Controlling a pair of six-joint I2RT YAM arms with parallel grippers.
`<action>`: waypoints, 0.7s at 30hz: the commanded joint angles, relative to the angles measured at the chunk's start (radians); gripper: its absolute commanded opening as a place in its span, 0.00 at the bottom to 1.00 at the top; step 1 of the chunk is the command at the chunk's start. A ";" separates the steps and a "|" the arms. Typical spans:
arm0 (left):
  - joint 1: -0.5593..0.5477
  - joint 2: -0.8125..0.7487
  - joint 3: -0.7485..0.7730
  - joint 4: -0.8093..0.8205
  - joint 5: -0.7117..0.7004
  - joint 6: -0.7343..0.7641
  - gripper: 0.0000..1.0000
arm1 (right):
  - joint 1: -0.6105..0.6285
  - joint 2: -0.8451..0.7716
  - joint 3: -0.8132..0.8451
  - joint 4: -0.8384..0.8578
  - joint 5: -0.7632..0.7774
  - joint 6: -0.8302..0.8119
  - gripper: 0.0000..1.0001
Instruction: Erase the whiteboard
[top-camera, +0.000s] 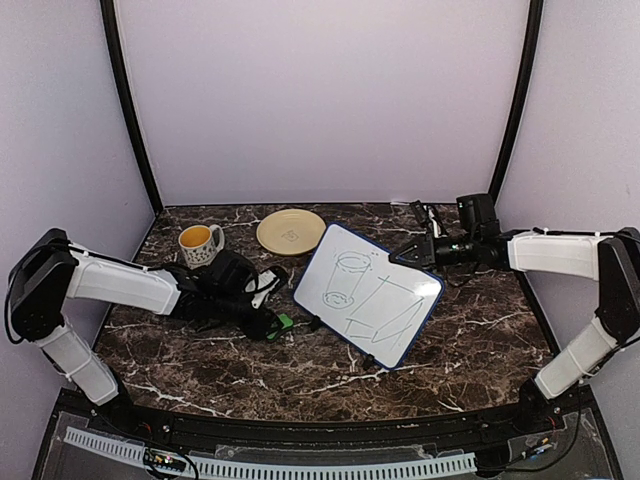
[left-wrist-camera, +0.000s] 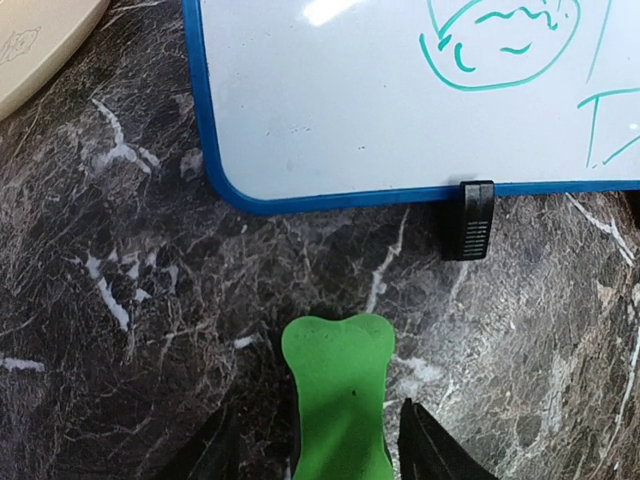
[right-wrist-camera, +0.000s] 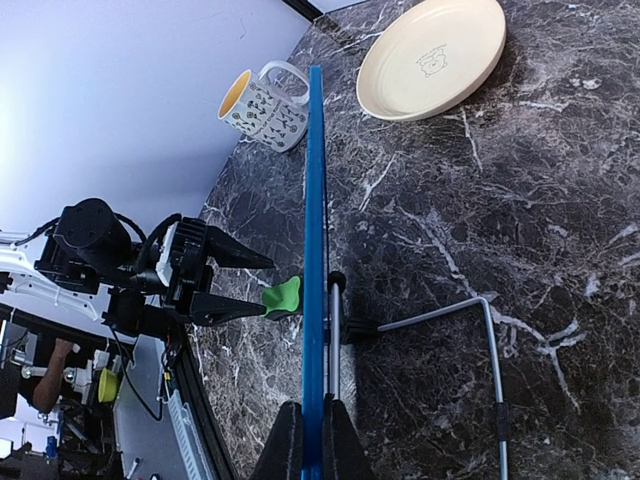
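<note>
Near edge: both arm bases are sitting closest to the top camera, at the front of the dark marble table (top-camera: 470, 350). The left arm (top-camera: 120, 285) is reaching in low from the left. The right arm (top-camera: 555, 252) is reaching in from the right.

The whiteboard (top-camera: 385, 300) is standing mid-table, tilted, with green line sketches showing across its face. The yellow plate (top-camera: 290, 231) is lying just behind the board's far-left corner, apart from it. The mug (top-camera: 200, 243) is standing near the plate, to its left. A wire stand (right-wrist-camera: 440, 312) is propping the board from behind.

The right gripper (right-wrist-camera: 312, 405) is pinching the board's blue frame at its far-right edge, jaws closed tight onto it. The left gripper (left-wrist-camera: 315, 420) is hanging low beside the board's near-left corner, jaws spread wide and straddling a green eraser (left-wrist-camera: 338, 400) without clamping it. Its right finger is sitting very close to the eraser; contact cannot be told. A black foot (left-wrist-camera: 467, 220) is clipping the frame's lower edge.
</note>
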 joint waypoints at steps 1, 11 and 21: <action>-0.012 0.028 0.039 -0.067 0.006 0.032 0.56 | 0.019 -0.028 -0.030 0.053 -0.001 0.028 0.00; -0.017 0.065 0.060 -0.079 0.017 0.042 0.48 | 0.027 -0.034 -0.038 0.033 0.025 0.023 0.00; -0.024 0.081 0.080 -0.088 0.007 0.050 0.29 | 0.039 -0.026 -0.023 0.012 0.047 0.010 0.00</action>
